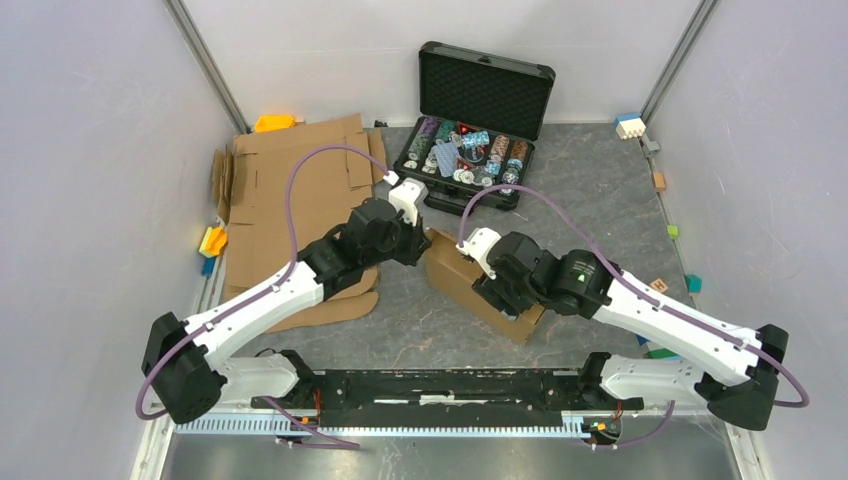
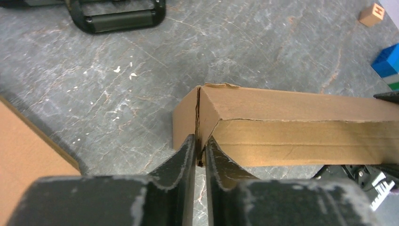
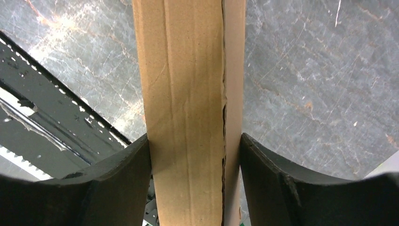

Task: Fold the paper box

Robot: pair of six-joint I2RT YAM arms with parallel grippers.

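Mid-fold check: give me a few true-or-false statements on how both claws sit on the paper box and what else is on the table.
1. The left claw pinches a thin cardboard edge at the end of the paper box. True.
2. The right claw hangs clear of the box. False: its fingers sit against it on both sides.
3. The black case is shut. False: its lid stands up, colourful chips showing.
4. Flat cardboard sheets lie on the left arm's side. True.
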